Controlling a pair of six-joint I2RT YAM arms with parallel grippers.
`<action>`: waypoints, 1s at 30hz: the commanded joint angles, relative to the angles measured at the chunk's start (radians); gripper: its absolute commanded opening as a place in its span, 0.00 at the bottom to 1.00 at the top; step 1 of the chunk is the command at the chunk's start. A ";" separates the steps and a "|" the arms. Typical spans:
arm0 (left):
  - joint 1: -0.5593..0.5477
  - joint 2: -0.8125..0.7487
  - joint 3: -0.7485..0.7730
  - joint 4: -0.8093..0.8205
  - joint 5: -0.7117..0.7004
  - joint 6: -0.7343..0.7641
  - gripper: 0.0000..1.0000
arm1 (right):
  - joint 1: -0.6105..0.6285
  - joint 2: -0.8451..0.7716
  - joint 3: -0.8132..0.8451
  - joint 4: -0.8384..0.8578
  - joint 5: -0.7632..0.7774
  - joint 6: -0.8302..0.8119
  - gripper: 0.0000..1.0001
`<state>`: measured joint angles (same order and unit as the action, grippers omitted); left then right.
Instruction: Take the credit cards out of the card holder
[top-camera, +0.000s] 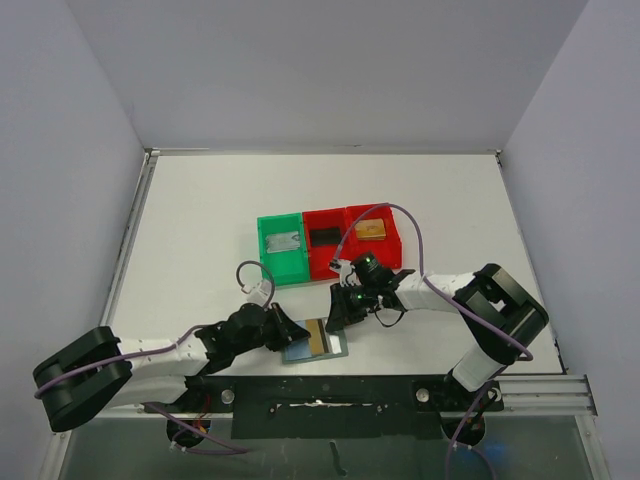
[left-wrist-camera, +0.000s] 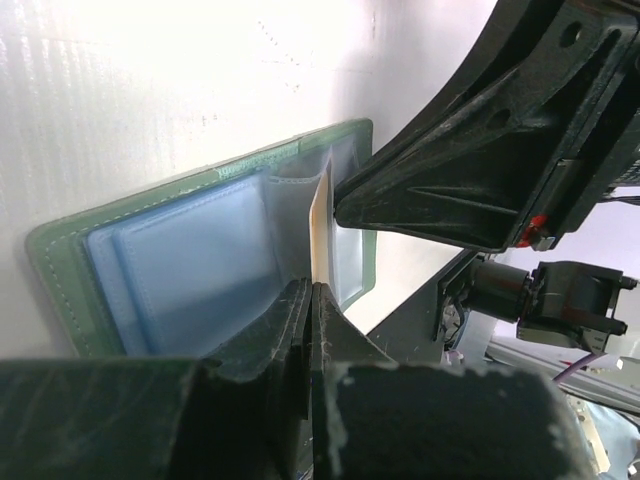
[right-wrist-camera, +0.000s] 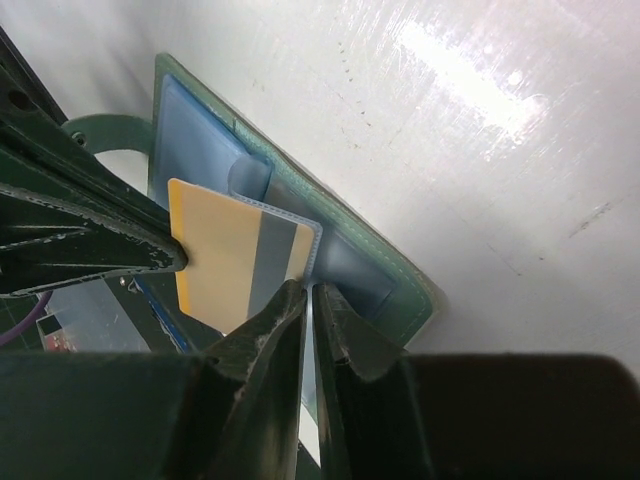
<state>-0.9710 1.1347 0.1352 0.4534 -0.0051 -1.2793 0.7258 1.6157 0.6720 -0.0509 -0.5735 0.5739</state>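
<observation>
The card holder (top-camera: 338, 347) lies open near the table's front edge, green-rimmed with grey-blue pockets (left-wrist-camera: 180, 270) (right-wrist-camera: 400, 270). A gold credit card (top-camera: 318, 338) with a grey stripe (right-wrist-camera: 225, 260) sticks partly out of a pocket; the left wrist view shows it edge-on (left-wrist-camera: 320, 220). My left gripper (top-camera: 298, 335) (left-wrist-camera: 312, 288) is shut on the card's free edge, and its finger (right-wrist-camera: 100, 250) overlaps the card's left side. My right gripper (top-camera: 335, 318) (right-wrist-camera: 311, 290) pinches the thin pocket flap of the holder beside the card, its jaws almost together.
Behind the arms stand three open bins in a row. The green bin (top-camera: 281, 262) holds a silver-grey card (top-camera: 284, 241). One red bin (top-camera: 325, 262) holds a black card (top-camera: 324, 236) and the other red bin (top-camera: 392, 243) a gold card (top-camera: 370, 229). The right arm's body (left-wrist-camera: 470, 160) hangs close over the holder.
</observation>
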 joint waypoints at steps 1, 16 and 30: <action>0.012 -0.046 0.003 -0.037 -0.019 0.009 0.00 | -0.006 0.033 -0.022 -0.044 0.071 -0.032 0.12; 0.024 -0.074 0.019 -0.147 -0.007 0.067 0.02 | -0.003 0.008 -0.005 -0.047 0.074 -0.028 0.11; 0.035 0.000 0.019 -0.010 0.046 0.083 0.02 | 0.000 0.020 -0.010 0.138 -0.017 0.020 0.37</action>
<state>-0.9413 1.1122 0.1352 0.3790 0.0166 -1.2240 0.7277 1.6032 0.6651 0.0280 -0.5838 0.5900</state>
